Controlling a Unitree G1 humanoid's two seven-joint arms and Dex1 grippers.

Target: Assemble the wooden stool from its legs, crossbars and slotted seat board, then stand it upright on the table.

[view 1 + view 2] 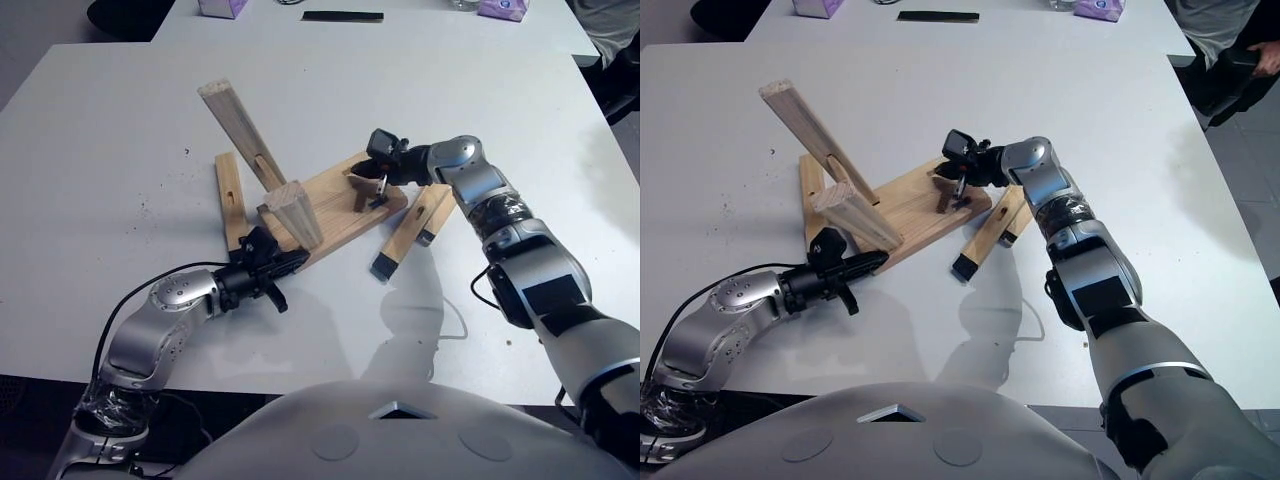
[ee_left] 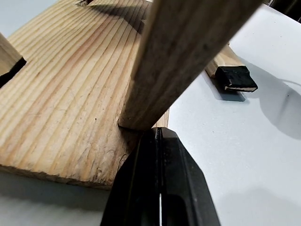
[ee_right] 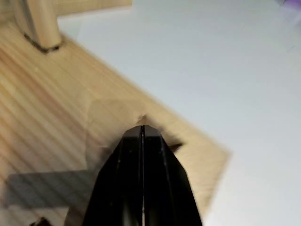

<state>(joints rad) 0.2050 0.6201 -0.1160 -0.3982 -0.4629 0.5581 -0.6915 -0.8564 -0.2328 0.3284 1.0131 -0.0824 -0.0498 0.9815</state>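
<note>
The left claw (image 2: 159,132) is held pressed together, tipped against the near end of the board (image 1: 335,200), under the near leg (image 1: 292,212). The right claw (image 3: 142,128) is closed on nothing at the far end. The board is laid flat on the table (image 1: 120,130), lengthways between them. Counted: two legs slotted in, the far leg (image 1: 240,125) among them. Three pieces lie loose: one left stick (image 1: 230,205) and two right sticks (image 1: 402,243).

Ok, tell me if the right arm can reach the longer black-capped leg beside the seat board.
Probably yes: the black-capped leg lies flat on open table right next to the right gripper, with nothing between them. The gripper is shut and would need opening.
</note>
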